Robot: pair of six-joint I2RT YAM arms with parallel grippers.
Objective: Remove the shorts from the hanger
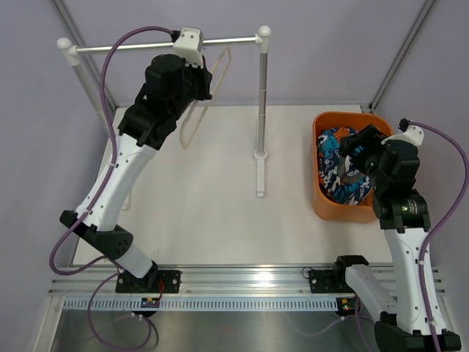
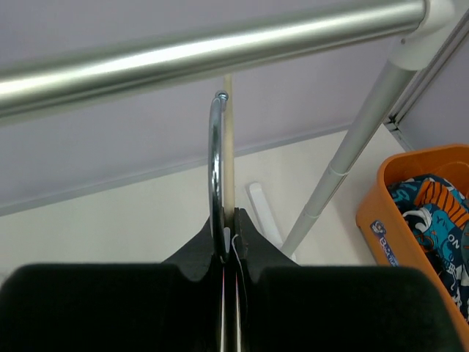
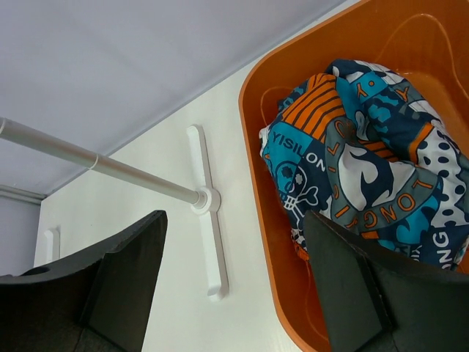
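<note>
Up at the silver rail (image 1: 165, 45), the left gripper (image 2: 231, 220) is clenched on the metal hook (image 2: 215, 169) of the hanger (image 2: 228, 147). The hook points up, its top just below the rail. From above, the bare cream loop runs its long axis down from the rail toward the near left, close beside the left arm. At the table's right edge, the shorts (image 3: 359, 154) lie bunched in the orange bin (image 3: 410, 37) with no clear long axis. The right gripper (image 3: 234, 235) hangs over the bin, jaws wide and holding nothing. Open table (image 1: 220, 213) lies between the upright post (image 1: 262, 95) and the arm bases.
</note>
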